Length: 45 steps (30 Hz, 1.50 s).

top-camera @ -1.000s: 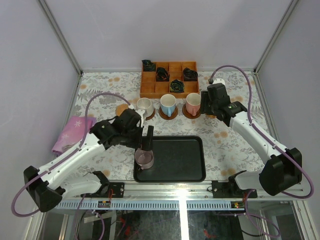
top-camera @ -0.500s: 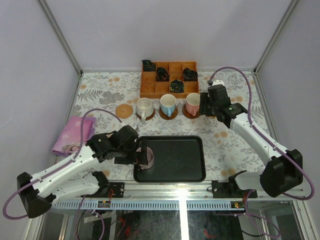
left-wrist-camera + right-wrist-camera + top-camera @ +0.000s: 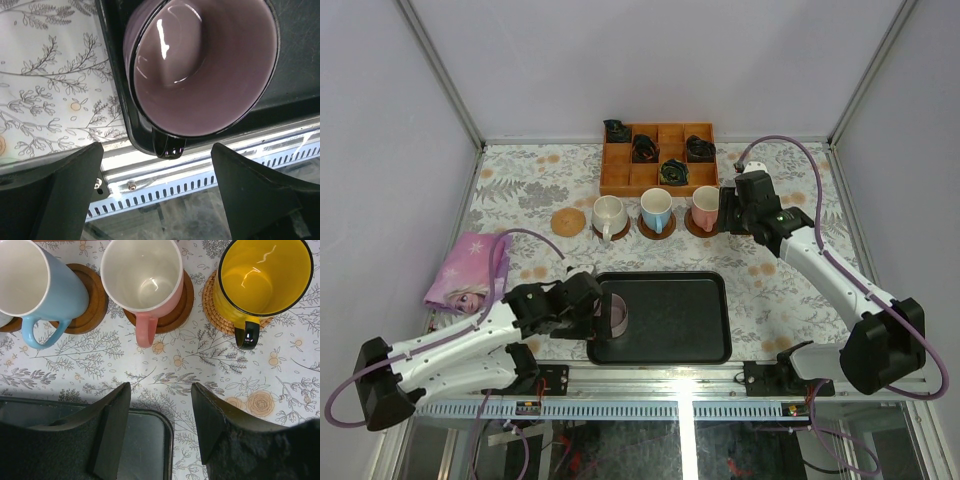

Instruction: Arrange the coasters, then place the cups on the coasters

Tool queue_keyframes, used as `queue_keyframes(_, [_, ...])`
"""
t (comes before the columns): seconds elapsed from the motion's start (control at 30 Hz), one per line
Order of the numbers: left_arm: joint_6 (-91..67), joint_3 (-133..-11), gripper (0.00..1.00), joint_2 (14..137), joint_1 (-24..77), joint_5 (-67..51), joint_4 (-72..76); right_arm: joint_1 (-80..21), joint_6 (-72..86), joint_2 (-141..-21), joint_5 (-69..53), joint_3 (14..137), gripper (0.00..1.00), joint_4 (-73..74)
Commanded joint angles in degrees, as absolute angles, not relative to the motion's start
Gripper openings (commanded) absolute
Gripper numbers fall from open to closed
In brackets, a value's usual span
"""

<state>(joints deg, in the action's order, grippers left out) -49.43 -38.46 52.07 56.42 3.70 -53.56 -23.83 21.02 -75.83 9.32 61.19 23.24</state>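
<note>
The mauve-grey cup [image 3: 617, 316] [image 3: 200, 65] sits at the left end of the black tray [image 3: 680, 320]. Its dark handle points at my left gripper [image 3: 599, 311] [image 3: 157, 167]. That gripper is open, and the cup lies just past its fingertips [image 3: 92, 155]. White [image 3: 608, 213], blue [image 3: 656, 208] [image 3: 35, 280] and pink [image 3: 705, 208] [image 3: 142, 275] cups stand on dark wood coasters [image 3: 95, 295]. The yellow cup [image 3: 260, 277] rests on a woven coaster [image 3: 212, 307]. One tan coaster [image 3: 567, 221] lies bare. My right gripper [image 3: 725, 212] [image 3: 161, 390] hovers open and empty in front of the pink cup.
An orange compartment box [image 3: 630, 178] with dark bundles stands behind the row of cups. A pink printed cloth [image 3: 470, 268] lies at the left. The metal frame rail [image 3: 165, 187] runs just beyond the tray's near rim [image 3: 120, 125].
My left arm has sunk low and swung back toward the near left, so its gripper now sits beside the mauve-grey cup instead of over it. The right arm has barely moved.
</note>
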Motion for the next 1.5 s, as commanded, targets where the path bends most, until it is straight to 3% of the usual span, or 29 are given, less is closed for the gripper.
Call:
queue_keyframes(0.0, [-47.8, -37.9, 0.88, 52.6, 57.2, 8.3, -46.3, -23.6, 21.2, -75.0, 9.2, 61.5, 0.59, 21.4])
queue_keyframes(0.23, [-44.0, -38.7, 0.66, 57.8, 58.1, 9.5, -44.2, -23.6, 21.2, -76.1, 8.8, 62.0, 0.59, 21.4])
queue_keyframes(0.4, [-43.5, -38.9, 0.58, 59.7, 59.2, 9.3, -43.4, -23.6, 21.2, -76.4, 8.9, 62.0, 0.59, 21.4])
queue_keyframes(0.73, [-43.7, -38.5, 0.02, 62.3, 61.4, 10.0, -41.5, -23.6, 21.3, -77.5, 8.1, 62.4, 0.59, 21.3])
queue_keyframes(0.77, [-43.7, -38.6, 0.00, 62.5, 61.9, 10.6, -41.4, -23.6, 21.4, -77.6, 8.0, 62.4, 0.59, 21.3])
queue_keyframes(1.47, [-45.7, -54.3, 0.00, 62.2, 61.6, 32.7, -54.6, -23.6, 20.5, -76.6, 9.8, 61.7, 0.59, 20.2])
